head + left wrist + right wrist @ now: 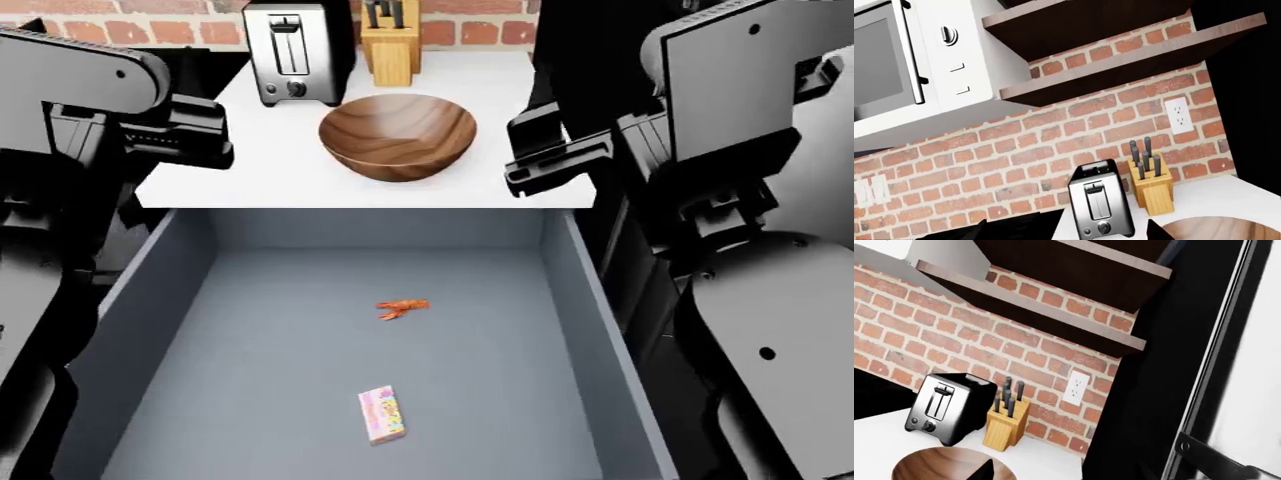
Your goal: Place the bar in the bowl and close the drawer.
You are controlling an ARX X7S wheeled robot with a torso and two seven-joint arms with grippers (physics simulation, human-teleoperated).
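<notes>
The bar [380,415] lies flat on the floor of the open grey-blue drawer [597,330], near its front. The wooden bowl [398,135] stands empty on the white counter [254,165] behind the drawer. It also shows in the left wrist view [1221,229] and the right wrist view [931,465]. My left gripper [200,132] is open and empty, over the counter's left edge. My right gripper [545,150] is open and empty, at the counter's right edge beside the bowl. Both hang well above the bar. The drawer's handle is out of view.
A tiny orange-red lobster [402,309] lies mid-drawer, behind the bar. A chrome toaster [296,52] and a wooden knife block [388,40] stand at the back of the counter against the brick wall. A microwave [901,60] and dark shelves [1121,50] hang above.
</notes>
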